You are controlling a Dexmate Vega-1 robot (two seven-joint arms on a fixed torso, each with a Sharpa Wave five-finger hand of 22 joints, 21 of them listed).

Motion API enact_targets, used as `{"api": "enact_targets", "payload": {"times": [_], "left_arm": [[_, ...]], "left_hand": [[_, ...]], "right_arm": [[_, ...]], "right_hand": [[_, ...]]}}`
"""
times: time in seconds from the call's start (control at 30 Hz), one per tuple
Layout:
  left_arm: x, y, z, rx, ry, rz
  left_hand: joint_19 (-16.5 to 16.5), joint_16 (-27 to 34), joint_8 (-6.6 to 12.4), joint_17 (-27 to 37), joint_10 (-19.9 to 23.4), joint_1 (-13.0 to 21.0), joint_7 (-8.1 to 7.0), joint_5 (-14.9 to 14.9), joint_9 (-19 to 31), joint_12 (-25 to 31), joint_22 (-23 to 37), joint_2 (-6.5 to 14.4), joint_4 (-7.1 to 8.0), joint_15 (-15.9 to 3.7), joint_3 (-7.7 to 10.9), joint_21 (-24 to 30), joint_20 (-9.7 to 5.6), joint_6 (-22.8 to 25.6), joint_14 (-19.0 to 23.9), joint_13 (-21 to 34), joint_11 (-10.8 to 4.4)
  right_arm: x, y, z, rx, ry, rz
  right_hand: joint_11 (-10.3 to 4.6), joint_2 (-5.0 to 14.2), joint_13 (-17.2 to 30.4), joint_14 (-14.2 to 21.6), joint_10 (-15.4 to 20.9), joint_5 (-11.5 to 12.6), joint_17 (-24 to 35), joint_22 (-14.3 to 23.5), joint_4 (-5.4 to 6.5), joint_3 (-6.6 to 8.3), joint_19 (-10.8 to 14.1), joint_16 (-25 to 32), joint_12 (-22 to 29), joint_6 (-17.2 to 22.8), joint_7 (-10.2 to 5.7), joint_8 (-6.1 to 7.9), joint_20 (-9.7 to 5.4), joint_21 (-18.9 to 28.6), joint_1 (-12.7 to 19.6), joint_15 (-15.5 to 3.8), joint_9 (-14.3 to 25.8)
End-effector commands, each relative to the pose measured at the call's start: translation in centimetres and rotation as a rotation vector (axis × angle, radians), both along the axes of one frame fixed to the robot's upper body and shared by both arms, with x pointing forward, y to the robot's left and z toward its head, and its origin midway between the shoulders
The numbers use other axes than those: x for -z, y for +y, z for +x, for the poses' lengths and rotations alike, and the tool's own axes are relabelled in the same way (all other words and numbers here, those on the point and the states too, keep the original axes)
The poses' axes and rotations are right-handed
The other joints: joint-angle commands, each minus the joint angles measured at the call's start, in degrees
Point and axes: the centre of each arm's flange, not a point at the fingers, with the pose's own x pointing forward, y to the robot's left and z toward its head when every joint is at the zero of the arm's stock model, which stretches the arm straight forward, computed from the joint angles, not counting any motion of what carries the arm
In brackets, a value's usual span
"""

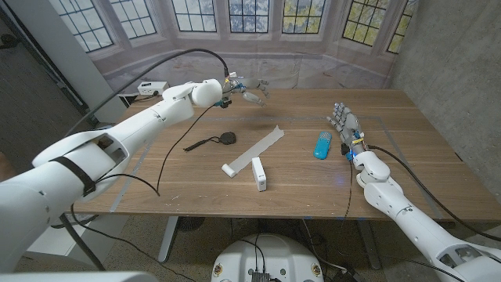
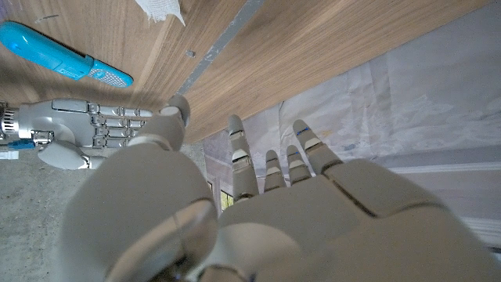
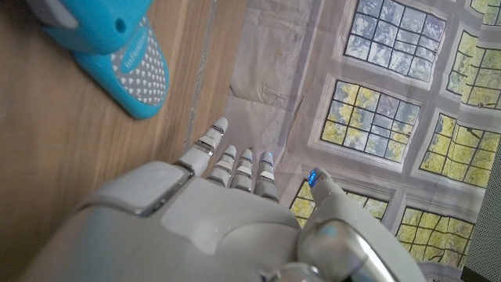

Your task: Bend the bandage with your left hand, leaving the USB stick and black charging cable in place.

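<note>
Left hand (image 1: 249,92): raised above the far part of the desk (image 1: 196,176), at the end of the outstretched left arm (image 1: 117,133). In the left wrist view the left hand (image 2: 258,211) shows its palm side, fingers (image 2: 243,160) extended and apart, with nothing held.

Right hand (image 1: 344,124): positioned at the right side of the desk, fingers pointing toward the far edge. In the right wrist view the right hand (image 3: 227,211) has its fingers (image 3: 235,164) straight and slightly apart, with nothing held. The same hand also shows in the left wrist view (image 2: 94,129).

Bandage (image 1: 254,150): a white strip lying flat near the desk centre, running diagonally, with one end folded into a short lip at the near side. It lies well apart from both hands. A frayed white corner of it shows in the left wrist view (image 2: 160,9).

USB stick (image 1: 259,174): white, lying just beside the near end of the bandage.

Black charging cable (image 1: 213,142): lying left of the bandage, with a round black end toward the bandage and a thin tail toward the left arm.

Blue device (image 1: 322,145): lying between the bandage and the right hand, near the right hand. It also shows in the right wrist view (image 3: 109,55) and in the left wrist view (image 2: 63,56).
</note>
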Motion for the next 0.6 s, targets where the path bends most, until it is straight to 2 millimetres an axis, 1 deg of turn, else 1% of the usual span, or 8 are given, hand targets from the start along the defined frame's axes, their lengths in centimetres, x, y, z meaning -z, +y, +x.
{"api": "enact_targets", "payload": {"times": [0.03,0.17,0.23,0.33,0.37,0.43,0.53,0.6], "left_arm": [[-1.0,-1.7,0.1,-0.041,-0.039,0.113],[-1.5,-2.1,0.0,-0.061,-0.072,0.151],[-1.7,-2.4,0.1,-0.065,-0.082,0.166],[-1.9,-2.6,0.1,-0.069,-0.099,0.184],[-2.0,-2.7,0.2,-0.071,-0.103,0.190],[-2.1,-2.9,0.2,-0.072,-0.108,0.203],[-2.1,-3.2,0.3,-0.073,-0.117,0.219],[-2.1,-3.4,0.4,-0.074,-0.116,0.226]], "left_hand": [[0.49,0.18,0.45,0.34,-0.18,1.03,0.06,0.24,0.27,-0.35,0.25,-0.14,0.30,0.03,-0.11,-0.04,0.00,0.96,0.07,0.34,-0.17],[0.96,0.24,0.65,0.35,0.07,1.88,0.24,0.15,0.30,-0.31,0.28,-0.54,0.38,0.07,-0.34,0.07,-0.06,2.09,0.29,0.33,-0.24],[1.51,0.34,0.83,0.35,0.72,2.82,0.33,0.09,0.34,-0.14,0.30,-0.85,0.45,-0.16,-0.56,0.21,-0.36,3.25,0.70,0.32,-0.51],[1.72,0.46,0.97,0.35,1.26,3.61,0.39,0.03,0.36,-0.01,0.33,-1.09,0.48,-0.43,-0.73,0.22,-0.40,4.19,1.23,0.31,-0.55],[1.75,0.43,0.99,0.35,1.63,3.86,0.55,0.02,0.36,0.11,0.33,-1.16,0.50,-0.42,-0.79,0.21,-0.42,4.45,1.25,0.31,-0.73],[2.05,0.48,1.29,0.34,2.25,4.77,1.44,-0.03,0.39,0.20,0.36,-1.39,0.61,-0.26,-1.08,0.23,-0.60,6.10,1.75,0.30,-0.77],[2.47,0.55,1.24,0.34,2.92,5.42,1.86,-0.07,0.40,0.34,0.38,-1.57,0.69,-0.02,-1.34,0.33,-0.71,6.69,2.26,0.29,-0.61],[2.66,0.61,1.32,0.34,3.30,5.86,2.19,-0.08,0.41,0.40,0.40,-1.67,0.72,-0.03,-1.50,0.36,-0.87,7.35,2.63,0.28,-0.71]], "right_arm": [[0.6,-0.3,-0.4,0.008,-0.001,0.018],[0.8,-0.2,-0.4,0.007,-0.001,0.024],[0.8,-0.2,-0.4,0.006,0.000,0.026],[0.9,-0.3,-0.4,0.007,-0.001,0.029],[0.9,-0.3,-0.4,0.007,-0.001,0.030],[0.9,-0.3,-0.4,0.008,0.000,0.031],[1.0,-0.4,-0.5,0.010,0.000,0.032],[1.1,-0.5,-0.6,0.011,0.000,0.033]], "right_hand": [[0.39,0.28,0.30,0.65,0.04,-0.09,0.11,0.35,-0.13,0.30,0.50,0.57,0.19,0.52,0.12,0.15,-3.22,0.40,0.27,-1.26,0.25],[0.43,0.22,0.30,0.72,0.09,-0.10,0.12,0.35,-0.11,0.30,0.53,0.58,0.20,0.52,0.11,0.12,-3.20,0.39,0.20,-1.17,0.25],[0.47,0.22,0.30,0.72,0.06,-0.10,0.13,0.35,-0.10,0.30,0.55,0.57,0.18,0.57,0.19,0.13,-3.20,0.38,0.16,-1.18,0.25],[0.42,0.22,0.30,0.71,0.08,-0.10,0.13,0.35,-0.09,0.32,0.57,0.56,0.19,0.61,0.19,0.14,-3.22,0.38,0.15,-1.19,0.25],[0.43,0.18,0.30,0.76,0.08,-0.10,0.12,0.35,-0.12,0.32,0.61,0.57,0.19,0.61,0.20,0.13,-3.20,0.39,0.16,-1.14,0.25],[0.45,0.17,0.30,0.80,0.08,-0.10,0.12,0.35,-0.11,0.33,0.64,0.57,0.19,0.68,0.24,0.15,-3.19,0.40,0.14,-1.11,0.25],[0.77,0.15,0.30,0.81,0.16,-0.09,0.11,0.35,-0.13,0.35,0.70,0.55,0.21,0.76,0.31,0.16,-3.12,0.40,0.14,-1.08,0.25],[0.58,0.14,0.30,0.79,0.14,-0.09,0.09,0.36,-0.15,0.38,0.73,0.53,0.20,0.81,0.34,0.17,-3.11,0.40,0.15,-1.06,0.25]]}}
